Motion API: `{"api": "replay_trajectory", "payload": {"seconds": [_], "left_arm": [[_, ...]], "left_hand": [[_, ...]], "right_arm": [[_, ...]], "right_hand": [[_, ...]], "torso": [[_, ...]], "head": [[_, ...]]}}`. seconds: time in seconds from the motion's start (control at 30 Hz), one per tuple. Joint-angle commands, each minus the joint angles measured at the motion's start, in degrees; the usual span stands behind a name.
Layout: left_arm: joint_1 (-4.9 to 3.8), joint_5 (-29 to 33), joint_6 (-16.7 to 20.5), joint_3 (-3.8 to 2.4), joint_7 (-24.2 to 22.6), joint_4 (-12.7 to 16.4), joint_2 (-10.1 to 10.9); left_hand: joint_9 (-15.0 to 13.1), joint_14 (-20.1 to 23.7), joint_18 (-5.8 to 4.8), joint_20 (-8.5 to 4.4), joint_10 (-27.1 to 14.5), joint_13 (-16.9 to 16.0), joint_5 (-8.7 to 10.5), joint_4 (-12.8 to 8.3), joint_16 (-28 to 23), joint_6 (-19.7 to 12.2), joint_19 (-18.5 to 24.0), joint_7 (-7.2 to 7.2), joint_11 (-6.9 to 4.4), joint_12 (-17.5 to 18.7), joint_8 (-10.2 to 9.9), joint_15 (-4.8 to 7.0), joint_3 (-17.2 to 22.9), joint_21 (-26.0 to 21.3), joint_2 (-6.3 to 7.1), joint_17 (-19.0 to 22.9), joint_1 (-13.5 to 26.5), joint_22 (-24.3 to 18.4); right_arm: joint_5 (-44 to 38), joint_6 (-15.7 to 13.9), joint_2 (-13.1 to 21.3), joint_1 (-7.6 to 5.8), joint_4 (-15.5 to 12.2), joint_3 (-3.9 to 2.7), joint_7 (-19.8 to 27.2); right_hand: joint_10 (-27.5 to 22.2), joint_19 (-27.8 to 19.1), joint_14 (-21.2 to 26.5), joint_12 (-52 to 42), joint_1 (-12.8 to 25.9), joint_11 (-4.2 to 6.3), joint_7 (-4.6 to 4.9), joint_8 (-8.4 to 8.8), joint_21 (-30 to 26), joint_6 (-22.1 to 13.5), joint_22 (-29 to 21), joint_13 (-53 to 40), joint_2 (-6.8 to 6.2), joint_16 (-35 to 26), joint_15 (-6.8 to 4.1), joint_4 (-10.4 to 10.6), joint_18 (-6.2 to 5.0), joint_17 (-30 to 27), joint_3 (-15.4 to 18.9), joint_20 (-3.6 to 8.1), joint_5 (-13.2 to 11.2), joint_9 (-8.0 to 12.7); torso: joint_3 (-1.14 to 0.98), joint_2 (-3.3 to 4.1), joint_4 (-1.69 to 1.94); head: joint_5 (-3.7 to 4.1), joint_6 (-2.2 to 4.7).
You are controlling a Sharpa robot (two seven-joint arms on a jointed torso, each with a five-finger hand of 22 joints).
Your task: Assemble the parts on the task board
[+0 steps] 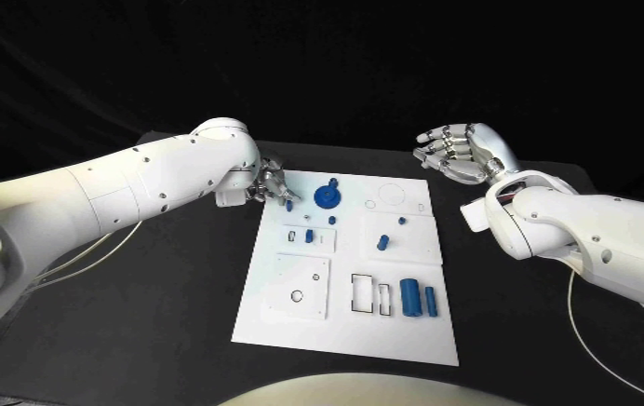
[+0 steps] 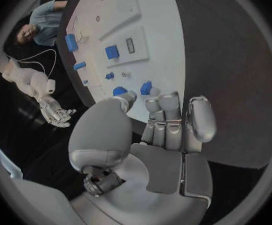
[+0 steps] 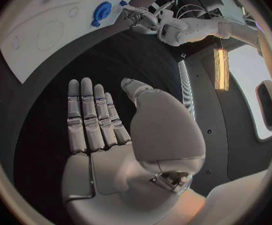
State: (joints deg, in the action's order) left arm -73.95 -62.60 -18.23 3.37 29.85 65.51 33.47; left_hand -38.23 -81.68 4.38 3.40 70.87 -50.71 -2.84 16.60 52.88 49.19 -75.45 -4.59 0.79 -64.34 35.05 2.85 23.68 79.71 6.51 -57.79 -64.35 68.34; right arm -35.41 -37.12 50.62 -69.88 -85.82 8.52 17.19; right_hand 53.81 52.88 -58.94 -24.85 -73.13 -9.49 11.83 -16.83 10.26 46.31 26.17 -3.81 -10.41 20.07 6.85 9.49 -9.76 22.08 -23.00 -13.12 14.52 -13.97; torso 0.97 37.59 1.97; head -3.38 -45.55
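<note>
Task board (image 1: 346, 331) lies flat on the black tabletop (image 1: 161, 331), between the two hands. Left hand (image 1: 273, 185) is at the board's far corner, fingertips (image 2: 164, 101) just beside a small blue part (image 1: 291, 207) — I cannot tell whether it is pinched or merely touched. Right hand (image 1: 461, 153) hovers off the board's other far corner, fingers apart, holding nothing. Judged step: picking that first part. Next move calls for a secure pinch, then a lift toward its socket.
</note>
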Motion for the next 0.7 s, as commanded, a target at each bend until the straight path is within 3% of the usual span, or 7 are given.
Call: {"api": "replay_trajectory", "payload": {"seconds": [0.03, 0.17, 0.4, 0.7], "left_arm": [[0.0, 1.0, -0.3, -0.02, -0.3, 0.1, -0.1], [0.0, 1.7, 0.1, -0.02, -0.3, 0.2, 0.0], [0.0, 3.3, 0.6, -0.02, -0.3, 0.2, 0.0], [0.0, 4.6, 1.0, -0.02, -0.4, 0.0, 0.0]], "left_hand": [[-0.5, -0.1, 0.39, -0.12, -0.1, -0.1, -0.33, 0.0, -0.2, 0.5, -0.4, 0.27, -0.64, -0.4, 1.0, 0.36, 1.3, 0.1, -0.12, -0.1, -1.8, 0.1], [-2.1, -0.1, 0.36, -0.49, 0.2, -0.2, -0.36, -0.1, -0.3, 0.3, -0.4, 0.88, -1.21, -0.6, 3.4, 0.84, 5.1, 0.2, -0.19, -0.1, -5.7, 0.3], [-3.9, -0.1, 0.29, -0.75, 0.5, -0.3, -0.33, -1.4, -0.4, -1.3, -0.6, 1.1, -1.42, -0.9, 5.3, 1.04, 10.9, 0.3, -0.21, -0.1, -10.5, 0.6], [-4.5, -0.1, 0.27, -0.74, 0.6, -0.2, -0.29, -2.5, -0.4, -2.1, -0.6, 0.98, -1.35, -0.9, 6.0, 0.97, 14.4, 0.3, 0.17, -0.1, -12.2, 0.8]], "right_arm": [[-0.2, 0.8, -0.1, 0.05, 0.1, -0.01, 0.6], [-0.2, 0.8, 0.0, 0.05, 0.1, -0.01, 0.6], [-0.2, 0.8, 0.0, 0.06, 0.2, -0.01, 0.6], [-0.2, 0.7, 0.0, 0.06, 0.3, -0.02, 0.7]], "right_hand": [[-0.2, -0.2, 0.3, 0.3, 0.4, -0.27, 1.76, 0.33, -0.4, 0.2, -0.1, 0.1, 0.26, -0.3, -0.05, -0.1, -0.58, -0.1, 0.2, 0.0, 0.1, 0.1], [-0.2, -0.2, 0.3, 0.3, 0.4, -0.27, 1.76, 0.33, -0.4, 0.2, -0.1, 0.1, 0.26, -0.3, -0.05, -0.1, -0.58, -0.1, 0.2, 0.0, 0.1, 0.1], [-0.2, -0.1, 0.2, 0.3, 0.6, -0.29, 1.78, 0.35, -0.5, 0.2, -0.2, 0.1, 0.33, -0.5, -0.04, 0.0, -0.59, -0.1, 0.3, -0.02, 0.2, 0.1], [-0.2, -0.1, 0.2, 0.3, 0.6, -0.29, 1.78, 0.35, -0.5, 0.2, -0.2, 0.1, 0.33, -0.5, -0.04, 0.0, -0.59, -0.1, 0.3, -0.02, 0.2, 0.1]], "torso": [[-0.02, 0.01, -0.04], [-0.02, 0.03, -0.08], [-0.04, 0.03, -0.02], [-0.03, -0.01, 0.0]], "head": [[0.04, -0.09], [0.03, -0.12], [0.15, -0.29], [0.14, -0.32]]}}
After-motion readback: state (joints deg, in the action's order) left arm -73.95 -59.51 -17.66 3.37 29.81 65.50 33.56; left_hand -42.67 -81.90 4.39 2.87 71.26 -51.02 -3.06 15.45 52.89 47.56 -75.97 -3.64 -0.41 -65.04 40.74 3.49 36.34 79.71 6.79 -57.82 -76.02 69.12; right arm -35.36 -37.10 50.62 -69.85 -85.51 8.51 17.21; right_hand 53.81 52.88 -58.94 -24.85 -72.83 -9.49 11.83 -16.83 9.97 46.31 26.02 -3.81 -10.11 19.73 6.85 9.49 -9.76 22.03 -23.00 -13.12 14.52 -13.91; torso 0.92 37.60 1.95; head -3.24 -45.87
